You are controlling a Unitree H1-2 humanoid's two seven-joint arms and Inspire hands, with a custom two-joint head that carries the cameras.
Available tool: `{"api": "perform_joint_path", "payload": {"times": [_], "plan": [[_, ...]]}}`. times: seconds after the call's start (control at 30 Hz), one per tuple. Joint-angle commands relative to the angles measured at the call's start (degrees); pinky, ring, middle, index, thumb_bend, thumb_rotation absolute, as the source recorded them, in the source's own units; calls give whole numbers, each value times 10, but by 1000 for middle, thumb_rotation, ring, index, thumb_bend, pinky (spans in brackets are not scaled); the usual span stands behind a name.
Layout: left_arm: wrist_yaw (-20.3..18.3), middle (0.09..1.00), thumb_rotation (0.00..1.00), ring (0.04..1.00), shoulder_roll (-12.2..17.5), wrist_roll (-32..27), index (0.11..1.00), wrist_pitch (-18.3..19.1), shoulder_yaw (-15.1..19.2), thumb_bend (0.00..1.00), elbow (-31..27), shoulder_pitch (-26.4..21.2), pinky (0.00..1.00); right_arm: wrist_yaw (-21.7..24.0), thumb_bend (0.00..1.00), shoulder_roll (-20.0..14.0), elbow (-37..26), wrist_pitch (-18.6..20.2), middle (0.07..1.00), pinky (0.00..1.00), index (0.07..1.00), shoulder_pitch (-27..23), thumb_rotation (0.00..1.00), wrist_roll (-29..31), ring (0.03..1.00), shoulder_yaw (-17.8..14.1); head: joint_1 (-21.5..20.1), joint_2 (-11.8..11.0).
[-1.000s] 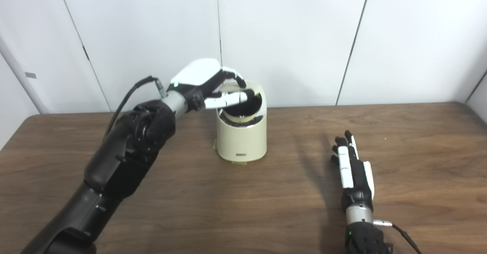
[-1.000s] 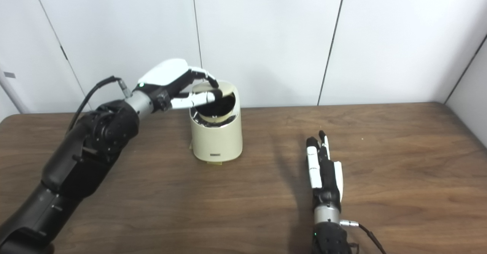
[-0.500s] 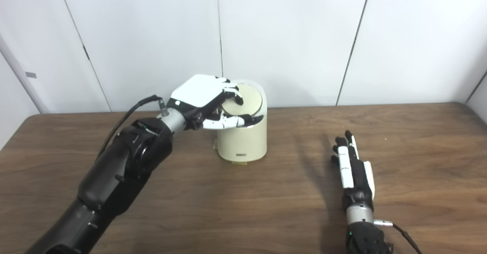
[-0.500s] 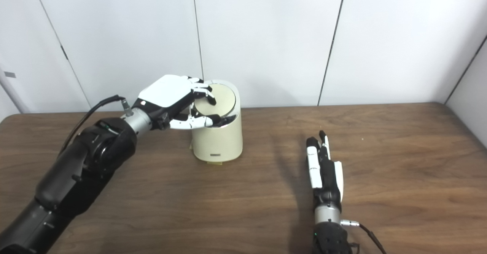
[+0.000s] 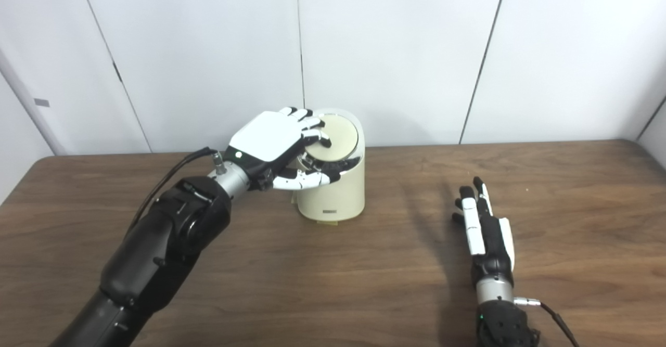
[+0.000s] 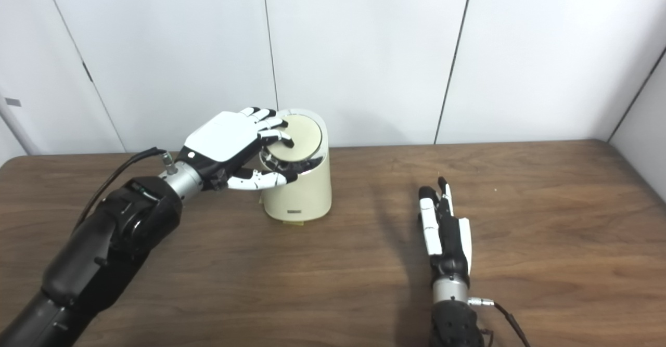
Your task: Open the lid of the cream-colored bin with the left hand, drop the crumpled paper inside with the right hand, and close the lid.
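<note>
The cream-colored bin (image 5: 333,191) stands upright at the table's back middle, its round lid (image 5: 335,135) lying down flat on the sloped top. My left hand (image 5: 276,146) rests at the bin's left upper edge, fingers (image 5: 312,128) spread over the lid's left part and thumb (image 5: 307,180) stretched along the bin's front below the rim. It grips nothing. My right hand (image 5: 484,227) is held edge-on above the table to the right of the bin, fingers straight and apart, empty. No crumpled paper shows anywhere.
The brown wooden table (image 5: 364,274) runs across the whole view. A white panelled wall (image 5: 395,50) stands right behind the bin. A cable (image 5: 556,321) trails from my right wrist at the bottom edge.
The lid was tipped up showing the dark inside one second ago; it now lies shut. My left hand came down with it and slid back to the left. The right hand stayed still.
</note>
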Motion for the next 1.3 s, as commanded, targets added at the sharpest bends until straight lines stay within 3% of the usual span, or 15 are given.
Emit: {"api": "perform_joint_path", "payload": {"times": [0.0, 0.27, 0.47, 0.83, 1.1, 1.27], "plan": [[-3, 925, 999, 981, 12, 4, 802, -9, 8, 567, -8, -12, 980, 8, 443, 2, -1, 13, 915, 797, 986, -3, 1000, 2, 884, 6, 0, 0], [0, 916, 985, 968, 12, 5, 765, -23, 10, 554, -3, -8, 955, 7, 445, 2, 0, 16, 912, 792, 984, -7, 1000, 0, 877, 7, -1, 3], [4, 927, 980, 986, 13, 39, 728, -42, -10, 549, 30, -16, 979, 7, 455, -6, -3, 18, 921, 759, 988, -4, 1000, -27, 877, 22, -2, 5], [-12, 985, 997, 1000, 13, 72, 785, -56, -45, 616, 65, -22, 1000, 8, 469, -7, -12, 33, 905, 751, 989, -7, 1000, -38, 877, 21, -3, 3], [-16, 996, 1000, 1000, 17, 70, 808, -58, -41, 619, 55, -20, 994, 4, 483, -5, -6, 32, 904, 748, 986, -11, 1000, -36, 879, 17, -3, 1], [-19, 973, 992, 1000, 18, 40, 808, -56, -21, 598, 26, -9, 970, 4, 483, -4, -13, 35, 907, 759, 989, -8, 1000, -37, 884, 18, -4, 2]]}}
